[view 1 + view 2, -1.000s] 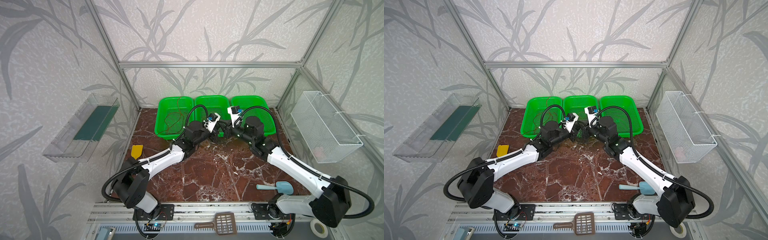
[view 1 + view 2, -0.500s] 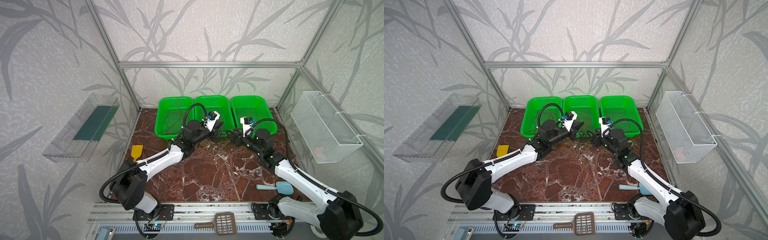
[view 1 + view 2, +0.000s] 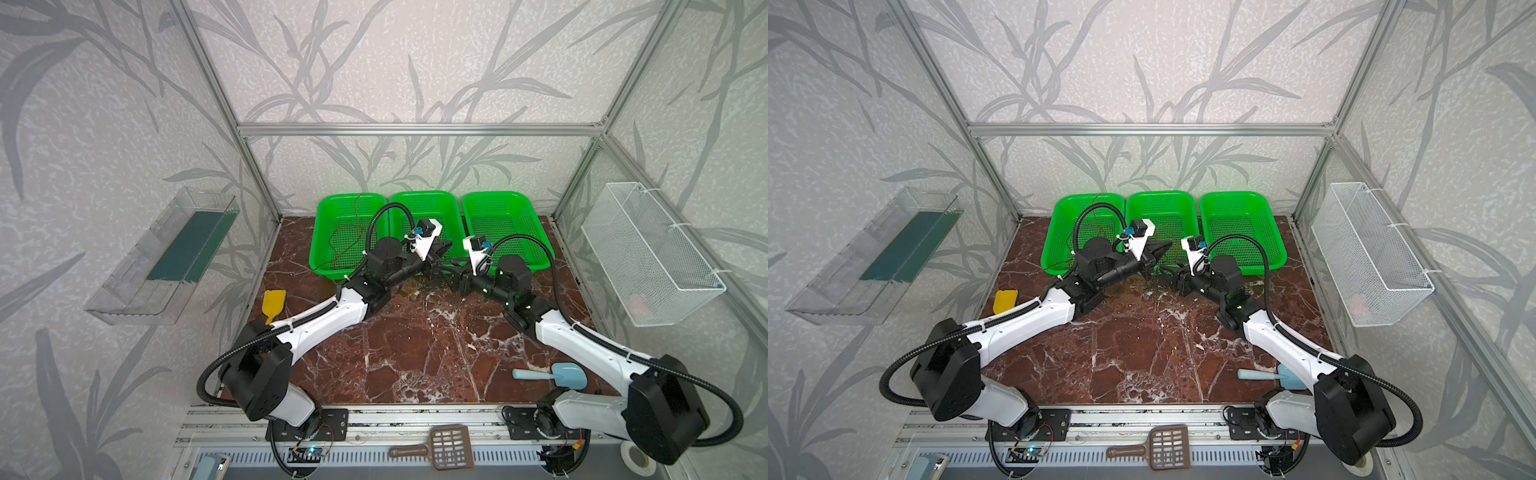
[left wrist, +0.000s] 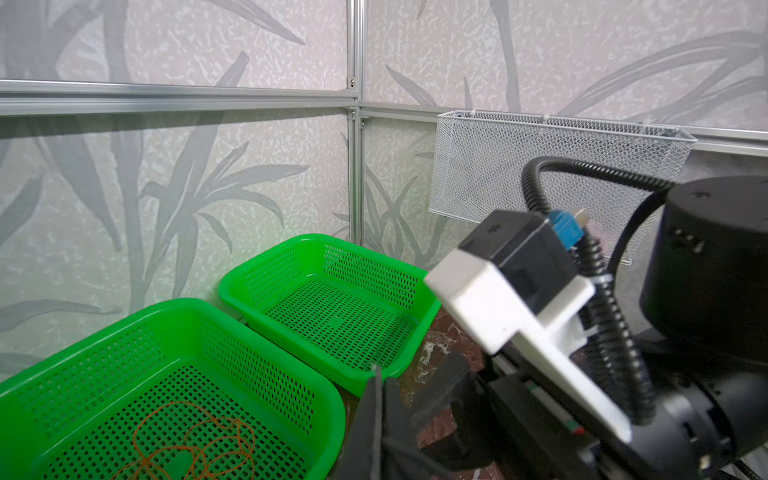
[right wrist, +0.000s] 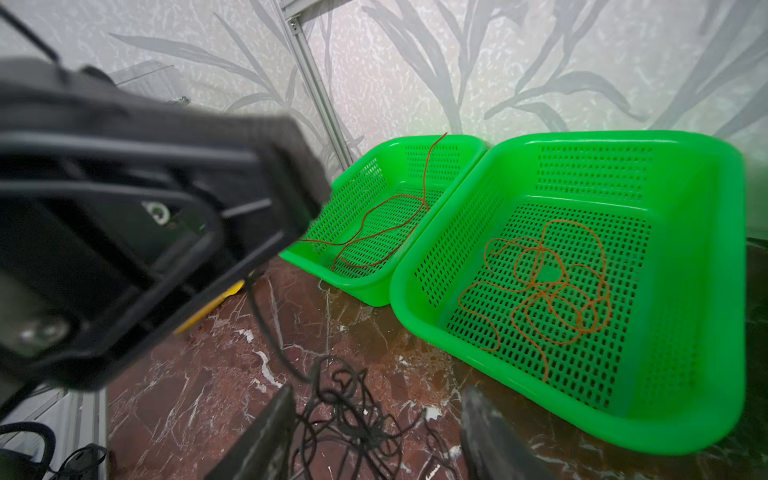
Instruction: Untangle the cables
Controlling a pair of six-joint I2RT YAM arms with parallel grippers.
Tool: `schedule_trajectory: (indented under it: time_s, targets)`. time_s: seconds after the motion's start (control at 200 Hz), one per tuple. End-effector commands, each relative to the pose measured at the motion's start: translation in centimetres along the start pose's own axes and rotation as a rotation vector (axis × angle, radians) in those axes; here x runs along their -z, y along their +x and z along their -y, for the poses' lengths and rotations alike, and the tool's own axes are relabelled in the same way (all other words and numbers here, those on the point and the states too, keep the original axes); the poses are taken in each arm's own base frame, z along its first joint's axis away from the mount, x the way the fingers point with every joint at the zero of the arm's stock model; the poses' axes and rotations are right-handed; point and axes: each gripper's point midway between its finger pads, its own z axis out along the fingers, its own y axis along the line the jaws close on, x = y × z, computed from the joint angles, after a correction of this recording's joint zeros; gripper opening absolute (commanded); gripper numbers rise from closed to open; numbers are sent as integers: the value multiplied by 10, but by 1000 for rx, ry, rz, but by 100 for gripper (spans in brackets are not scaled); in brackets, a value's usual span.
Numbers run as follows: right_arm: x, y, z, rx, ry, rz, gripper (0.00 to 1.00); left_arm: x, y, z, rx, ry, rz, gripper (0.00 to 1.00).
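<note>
Marble table (image 3: 415, 353): dark veined slab inside a papered booth.
Change: the right claw (image 5: 378, 392) has opened and drawn back from the left claw (image 4: 379, 384), which it met a second ago.
Claws: right jaws apart, astride the tangle; left jaws pinched together, apparently on one black strand.
Cables: red-brown cable (image 5: 386, 232) in the left basket (image 3: 324, 232); orange cable (image 5: 544, 282) in the middle basket (image 5: 415, 291); black cable (image 5: 349, 415) hanging in a tangle from the left claw.
Meaning: probably only black remains, for the bare right basket (image 3: 536, 232).
Axis: the tangle has none; its free strand slants up towards the left claw.
</note>
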Motion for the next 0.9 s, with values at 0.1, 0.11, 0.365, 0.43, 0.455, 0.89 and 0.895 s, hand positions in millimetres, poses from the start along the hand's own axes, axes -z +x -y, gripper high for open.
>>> schedule_trajectory:
  time_s: [0.1,0.11,0.365,0.43,0.455,0.89,0.895]
  targets:
    - [-23,2,-12,-40,-104,24,45,4,-44,21,-23,67,85,0]
    - [-23,4,-11,-43,-103,20,44,4,-44,21,-26,67,85,0]
    - [-32,56,8,-134,-68,-55,30,-2,-90,16,-137,35,116,0]
    - [-32,67,12,-148,-55,-71,30,-4,-100,16,-157,34,125,0]
    - [-32,70,13,-151,-51,-75,30,-4,-104,17,-165,35,127,0]
    - [-36,141,36,-270,19,-197,32,1,-169,6,-301,-15,204,0]
    - [-36,141,36,-271,19,-197,31,1,-170,6,-302,-15,206,0]
